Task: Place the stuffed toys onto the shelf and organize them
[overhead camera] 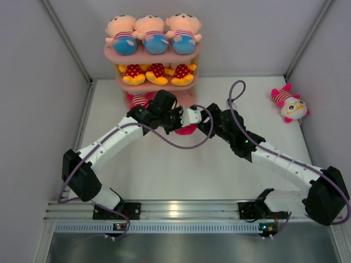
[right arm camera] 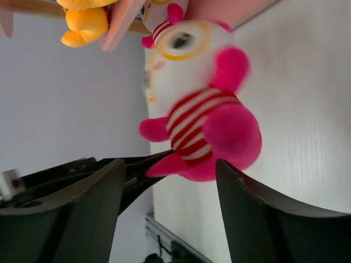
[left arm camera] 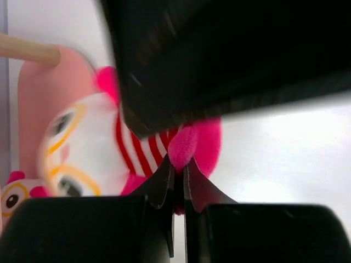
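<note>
The pink shelf [overhead camera: 189, 56] stands at the back, with three peach-headed stuffed toys [overhead camera: 156, 34] on its top board and three yellow-orange ones [overhead camera: 157, 73] on the middle board. A pink-striped toy [overhead camera: 139, 99] lies on the lowest board. Just in front of the shelf, my left gripper [left arm camera: 179, 164] is shut on a pink limb of a white-faced, pink-striped toy [left arm camera: 90, 148]. My right gripper [right arm camera: 170, 163] is open, its fingers apart on either side of that toy [right arm camera: 203, 109]. Both grippers meet over it [overhead camera: 187, 130]. Another pink-striped toy [overhead camera: 289, 103] lies at the far right.
White walls close in the table [overhead camera: 181, 175] on the left, back and right. A wooden post [left arm camera: 27, 49] and pink board [left arm camera: 33, 93] of the shelf are close to the held toy. The arms' cables [overhead camera: 181, 143] loop over the middle of the table.
</note>
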{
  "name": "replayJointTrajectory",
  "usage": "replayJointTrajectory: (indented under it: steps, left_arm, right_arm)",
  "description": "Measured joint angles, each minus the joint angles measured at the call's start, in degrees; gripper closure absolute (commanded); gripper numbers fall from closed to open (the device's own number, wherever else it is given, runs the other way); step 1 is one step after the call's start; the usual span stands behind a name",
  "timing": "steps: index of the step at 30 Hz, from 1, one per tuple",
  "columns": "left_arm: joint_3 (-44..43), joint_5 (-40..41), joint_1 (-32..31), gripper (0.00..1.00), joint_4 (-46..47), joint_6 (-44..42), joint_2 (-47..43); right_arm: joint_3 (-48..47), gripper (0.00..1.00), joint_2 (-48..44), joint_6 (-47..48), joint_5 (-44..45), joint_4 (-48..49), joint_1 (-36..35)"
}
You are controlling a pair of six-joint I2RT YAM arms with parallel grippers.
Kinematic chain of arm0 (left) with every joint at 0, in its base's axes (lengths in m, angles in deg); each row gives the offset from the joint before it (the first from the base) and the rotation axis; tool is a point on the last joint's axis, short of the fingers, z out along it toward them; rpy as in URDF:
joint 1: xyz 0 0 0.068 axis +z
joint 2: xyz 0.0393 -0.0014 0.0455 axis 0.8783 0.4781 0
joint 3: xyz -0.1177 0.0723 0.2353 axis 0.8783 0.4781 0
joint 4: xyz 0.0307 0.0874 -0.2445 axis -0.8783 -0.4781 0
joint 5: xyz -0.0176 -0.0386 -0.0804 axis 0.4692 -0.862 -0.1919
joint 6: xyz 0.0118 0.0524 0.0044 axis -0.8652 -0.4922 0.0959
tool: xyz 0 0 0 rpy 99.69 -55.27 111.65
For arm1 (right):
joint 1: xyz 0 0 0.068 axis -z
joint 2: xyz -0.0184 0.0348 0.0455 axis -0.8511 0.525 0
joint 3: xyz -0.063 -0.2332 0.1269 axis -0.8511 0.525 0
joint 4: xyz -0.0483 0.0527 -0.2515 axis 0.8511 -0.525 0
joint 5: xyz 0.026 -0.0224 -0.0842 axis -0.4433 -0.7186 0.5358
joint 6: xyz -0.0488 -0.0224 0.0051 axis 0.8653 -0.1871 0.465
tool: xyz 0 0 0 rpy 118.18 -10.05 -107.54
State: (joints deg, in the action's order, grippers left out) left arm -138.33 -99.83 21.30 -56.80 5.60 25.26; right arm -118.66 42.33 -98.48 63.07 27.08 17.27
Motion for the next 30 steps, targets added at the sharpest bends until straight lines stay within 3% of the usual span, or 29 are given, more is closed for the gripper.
replayJointTrajectory:
  steps: [7, 13, 22, 30]
  left_arm:
    - [10.27, 2.49, 5.33, 1.0, 0.37, -18.75, -2.82]
    - [12.35, 4.68, 8.0, 1.0, -0.46, -32.09, -2.6]
    - [10.27, 6.1, 8.7, 1.0, 2.23, -41.94, -2.12]
    - [11.72, 5.92, 12.41, 1.0, 12.5, -45.97, 0.48]
  right_arm:
    - [-1.2, 0.28, -8.79, 17.16, 0.22, -8.41, 5.55]
    - [-1.14, 0.26, -16.59, 22.75, 3.04, -11.15, 10.88]
    - [0.28, 0.25, -21.62, 26.36, 5.44, -16.15, 19.82]
    - [0.83, 0.25, -22.62, 28.63, 5.64, -17.42, 22.29]
